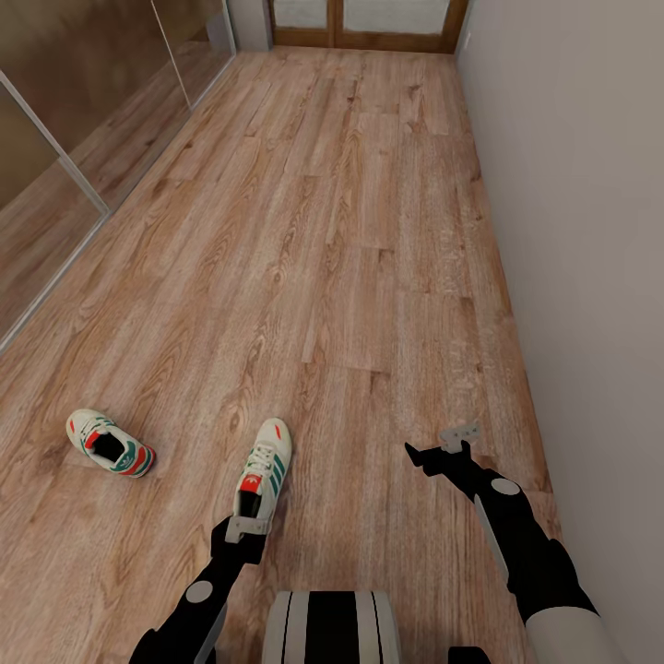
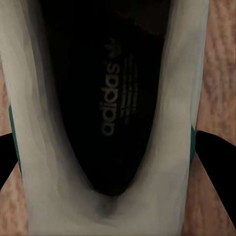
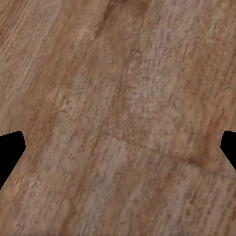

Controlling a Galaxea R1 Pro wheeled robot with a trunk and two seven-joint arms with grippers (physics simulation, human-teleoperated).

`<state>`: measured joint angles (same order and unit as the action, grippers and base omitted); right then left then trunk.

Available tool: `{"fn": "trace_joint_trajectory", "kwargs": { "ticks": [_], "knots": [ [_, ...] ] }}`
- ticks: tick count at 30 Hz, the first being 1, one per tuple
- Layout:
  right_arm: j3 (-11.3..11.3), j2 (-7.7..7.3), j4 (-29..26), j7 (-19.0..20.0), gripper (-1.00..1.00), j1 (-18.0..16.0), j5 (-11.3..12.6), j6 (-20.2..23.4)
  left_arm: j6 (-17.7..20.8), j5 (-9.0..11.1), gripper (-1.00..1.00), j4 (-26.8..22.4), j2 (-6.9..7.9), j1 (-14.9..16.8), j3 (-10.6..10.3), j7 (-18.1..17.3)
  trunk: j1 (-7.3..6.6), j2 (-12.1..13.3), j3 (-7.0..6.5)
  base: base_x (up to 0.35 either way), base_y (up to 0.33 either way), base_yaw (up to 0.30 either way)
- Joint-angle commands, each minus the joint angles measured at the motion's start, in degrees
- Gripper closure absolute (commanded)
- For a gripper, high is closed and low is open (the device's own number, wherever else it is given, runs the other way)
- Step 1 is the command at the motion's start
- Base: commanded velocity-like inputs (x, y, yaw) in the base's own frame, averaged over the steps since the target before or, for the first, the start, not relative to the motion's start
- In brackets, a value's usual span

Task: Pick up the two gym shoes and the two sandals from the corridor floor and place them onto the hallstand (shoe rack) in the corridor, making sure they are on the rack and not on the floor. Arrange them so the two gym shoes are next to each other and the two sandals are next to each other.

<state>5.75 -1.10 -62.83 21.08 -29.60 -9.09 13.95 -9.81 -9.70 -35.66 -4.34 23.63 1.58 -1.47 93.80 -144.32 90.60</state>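
Nearest the head camera, the left gripper [image 1: 247,527] is being held directly over the heel of one gym shoe [image 1: 263,477], which is lying on the corridor floor [image 1: 369,277] just ahead of the robot's base. Seen from the left wrist, its fingers [image 2: 216,152] are spread wide and are being held outside both sides of the shoe's collar [image 2: 34,162], with the heel pinched between them. That shoe's long axis is running away from the robot, toe pointing forward and slightly rightward. A second gym shoe [image 1: 111,444] is lying well apart at the left, its long axis slanting, toe toward the upper left. The right gripper [image 1: 441,448] is being held open over bare planks, apparently kept clear.
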Motion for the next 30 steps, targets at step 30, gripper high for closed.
{"fn": "trace_joint_trajectory", "kwargs": {
  "ticks": [30],
  "knots": [
    [0.14,-0.03,-0.04,0.46,-1.00,0.04,-0.57,0.12,-0.20,-0.49,1.00,-0.39,0.02,0.10,0.18,-0.20,-0.47,0.23,-3.96,0.000,0.000,0.000]
  ]
}}
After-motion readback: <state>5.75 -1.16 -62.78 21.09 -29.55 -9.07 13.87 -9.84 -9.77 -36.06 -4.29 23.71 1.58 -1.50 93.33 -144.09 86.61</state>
